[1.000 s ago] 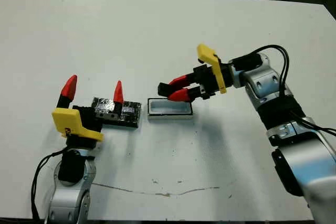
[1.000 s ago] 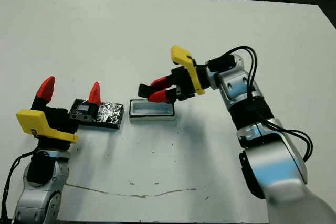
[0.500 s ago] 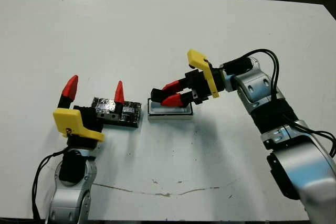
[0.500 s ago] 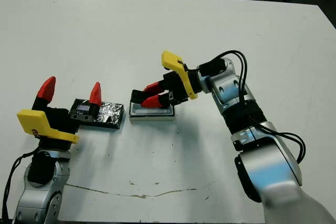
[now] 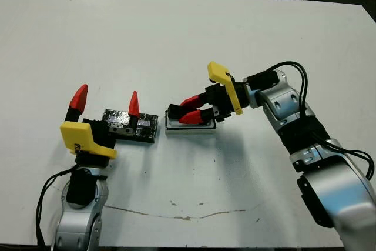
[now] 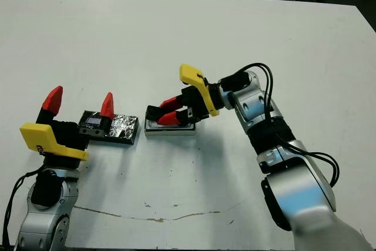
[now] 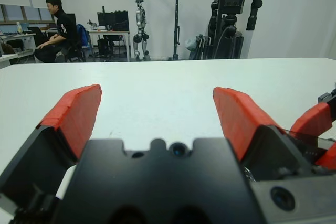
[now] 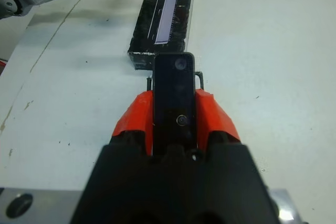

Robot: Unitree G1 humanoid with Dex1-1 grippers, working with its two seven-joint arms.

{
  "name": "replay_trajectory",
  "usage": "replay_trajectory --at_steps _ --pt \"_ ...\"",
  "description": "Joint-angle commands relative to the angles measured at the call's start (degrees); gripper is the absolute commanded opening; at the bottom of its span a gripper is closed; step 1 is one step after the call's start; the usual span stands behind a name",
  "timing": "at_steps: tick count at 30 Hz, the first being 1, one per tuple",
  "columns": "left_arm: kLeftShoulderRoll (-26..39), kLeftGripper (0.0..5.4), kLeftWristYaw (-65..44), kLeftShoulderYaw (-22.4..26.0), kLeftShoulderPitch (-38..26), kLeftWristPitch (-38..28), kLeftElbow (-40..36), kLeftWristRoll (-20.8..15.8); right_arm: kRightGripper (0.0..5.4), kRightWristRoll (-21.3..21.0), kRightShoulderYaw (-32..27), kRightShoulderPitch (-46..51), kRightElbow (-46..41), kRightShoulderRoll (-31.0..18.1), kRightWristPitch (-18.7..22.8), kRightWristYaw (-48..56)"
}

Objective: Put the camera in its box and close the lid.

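My right gripper is shut on the camera, a slim black glossy device held flat between the red fingers. It hangs low over the box, a white-walled tray near the table's middle; I cannot tell whether the camera touches it. Just left of the box lies the lid, a speckled black slab with a lilac strip. Over the lid's left part stands my left gripper, open, with its red fingers pointing forward and nothing between them.
A thin brown mark runs along the white table near its front edge. Black cables loop off my right forearm. Beyond the table, a seated person and standing robot frames show in the left wrist view.
My right gripper has carried the camera left and down, from above the box's back edge to low over the box. The left arm and the lid have not moved.
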Motion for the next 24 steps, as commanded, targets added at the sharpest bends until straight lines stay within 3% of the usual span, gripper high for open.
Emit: replay_trajectory --at_steps 1,17,24 --pt "-0.2 5.40 0.1 0.1 0.8 0.2 0.1 0.0 1.66 -0.3 0.2 1.2 1.1 -0.5 -1.1 0.6" --pt "0.0 5.40 0.2 0.0 1.1 0.6 -0.2 0.4 1.66 -1.7 0.6 2.7 0.2 -2.4 -4.3 -0.3" --pt "-0.2 5.40 0.2 0.1 1.1 0.7 -0.2 0.0 1.66 -2.6 0.7 2.6 -1.5 -3.7 -2.9 -1.0"
